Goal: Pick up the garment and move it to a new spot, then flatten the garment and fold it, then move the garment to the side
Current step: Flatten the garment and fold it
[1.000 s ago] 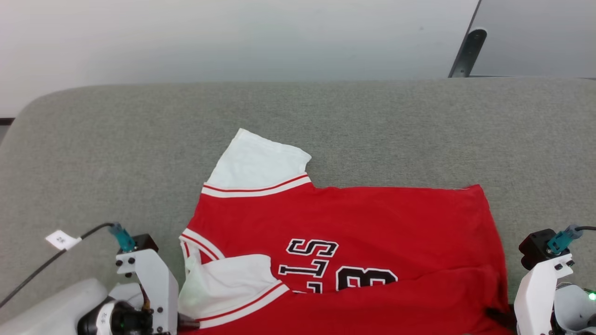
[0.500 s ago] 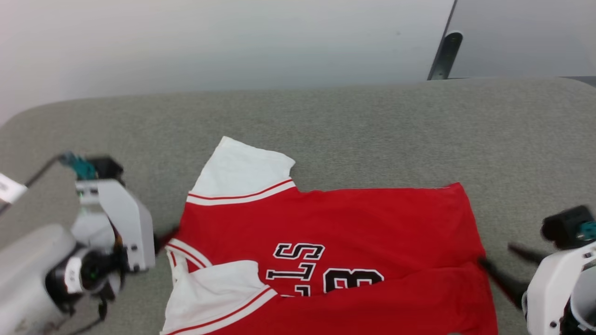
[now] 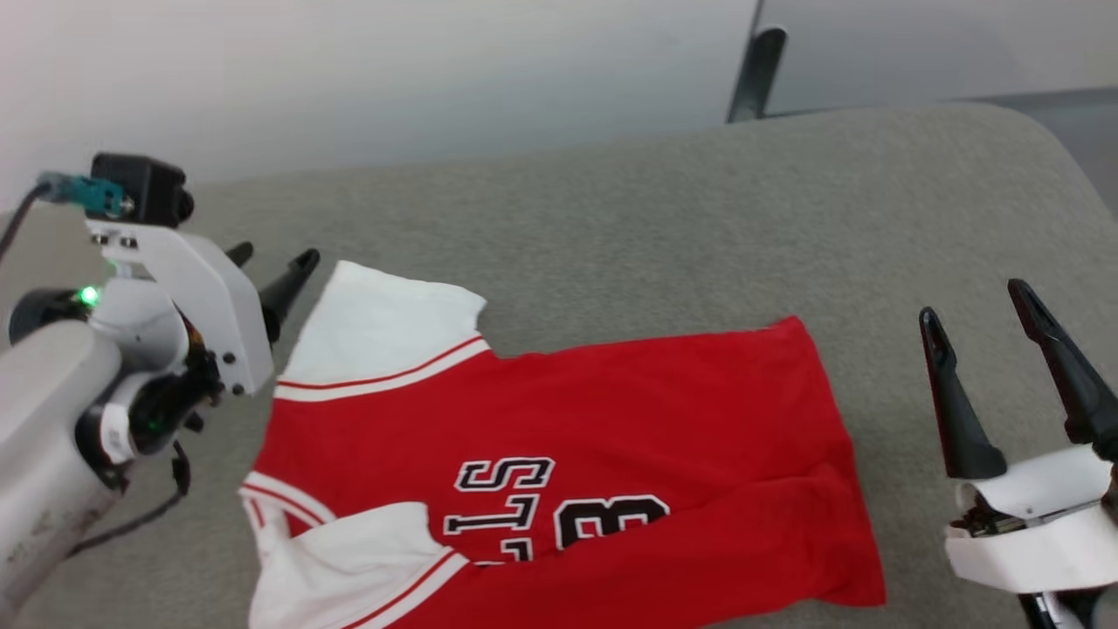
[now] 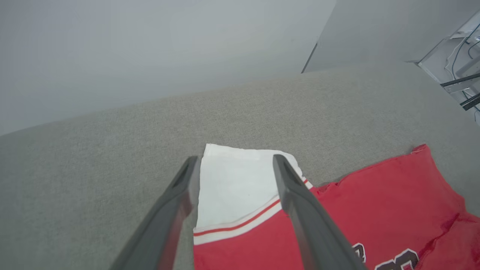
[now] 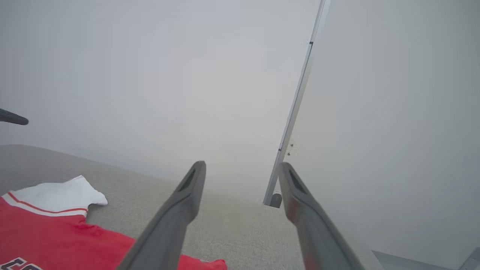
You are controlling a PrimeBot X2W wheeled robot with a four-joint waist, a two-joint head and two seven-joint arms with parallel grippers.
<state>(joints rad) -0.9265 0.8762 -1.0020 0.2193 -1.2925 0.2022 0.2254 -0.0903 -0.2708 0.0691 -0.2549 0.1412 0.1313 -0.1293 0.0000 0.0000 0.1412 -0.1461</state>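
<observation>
Jersey (image 3: 559, 437) lay on the table top; my left gripper (image 3: 273, 256) near its far white sleeve and right gripper (image 3: 971, 301) beyond its right edge gaped wide, empty.

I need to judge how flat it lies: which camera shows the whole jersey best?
The head view: the jersey lies on the grey table top, nearly all in frame, lettering included. The left wrist view gives its white sleeve and the adjoining red; the right wrist view catches that sleeve and a red strip at lower left.

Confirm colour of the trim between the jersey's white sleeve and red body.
The trim is white with one thin red stripe; left wrist view shows it best.
</observation>
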